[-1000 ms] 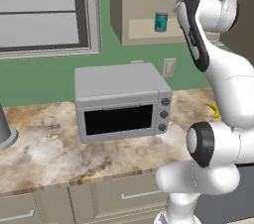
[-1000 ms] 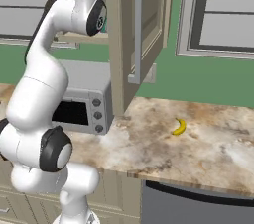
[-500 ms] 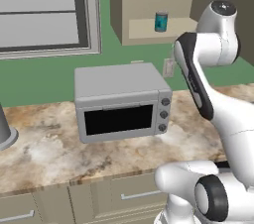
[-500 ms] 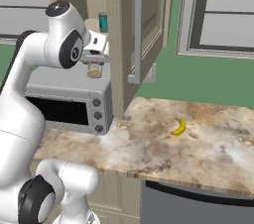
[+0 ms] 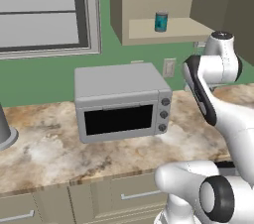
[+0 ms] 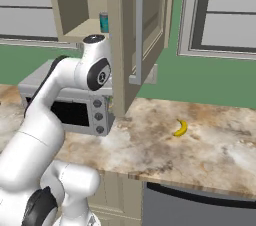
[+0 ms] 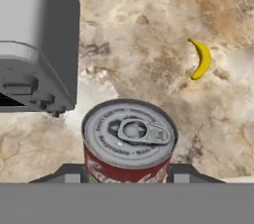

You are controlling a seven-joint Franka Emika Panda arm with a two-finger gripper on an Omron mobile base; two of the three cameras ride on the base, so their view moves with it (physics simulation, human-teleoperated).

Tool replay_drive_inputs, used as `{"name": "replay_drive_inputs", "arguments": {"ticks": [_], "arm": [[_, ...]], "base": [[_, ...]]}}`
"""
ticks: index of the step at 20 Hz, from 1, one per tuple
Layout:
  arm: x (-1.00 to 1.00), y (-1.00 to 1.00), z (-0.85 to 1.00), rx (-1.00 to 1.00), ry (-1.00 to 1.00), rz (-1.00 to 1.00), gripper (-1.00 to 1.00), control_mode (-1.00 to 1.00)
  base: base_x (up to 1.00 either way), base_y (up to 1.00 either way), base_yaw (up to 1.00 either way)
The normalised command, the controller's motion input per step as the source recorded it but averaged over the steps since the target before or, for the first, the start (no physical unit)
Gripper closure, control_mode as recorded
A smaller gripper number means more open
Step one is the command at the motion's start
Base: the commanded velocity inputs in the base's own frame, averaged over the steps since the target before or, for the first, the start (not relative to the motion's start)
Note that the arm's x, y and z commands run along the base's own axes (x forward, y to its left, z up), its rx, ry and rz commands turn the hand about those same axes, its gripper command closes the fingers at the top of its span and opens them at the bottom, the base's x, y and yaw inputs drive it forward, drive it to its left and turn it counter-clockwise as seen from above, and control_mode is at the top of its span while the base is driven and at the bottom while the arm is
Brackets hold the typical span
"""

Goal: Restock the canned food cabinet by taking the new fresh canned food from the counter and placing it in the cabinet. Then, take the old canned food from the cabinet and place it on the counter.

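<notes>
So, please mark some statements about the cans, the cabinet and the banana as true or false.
1. The teal can stands on the cabinet shelf. True.
2. The gripper holds the teal can. False: in the hand view it holds the red-labelled can with a pull-tab top.
3. The banana lies on the counter. True.
4. The toaster oven door hangs open. False: its door is shut.
5. The red-labelled can sits inside the cabinet. False: it is held above the counter.
</notes>
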Motion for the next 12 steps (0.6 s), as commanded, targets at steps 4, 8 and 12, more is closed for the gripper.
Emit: {"name": "replay_drive_inputs", "arguments": {"ticks": [4, 8, 12], "arm": [[0.53, -0.41, -1.0, 0.0, 0.14, 0.02, 1.0, -1.0], [0.12, -0.3, -1.0, 0.0, 0.02, 0.04, 1.0, -1.0], [0.08, -0.05, -0.8, 0.0, -0.21, 0.01, 1.0, -1.0]], "base": [[0.0, 0.0, 0.0], [0.0, 0.0, 0.0], [0.0, 0.0, 0.0]]}}
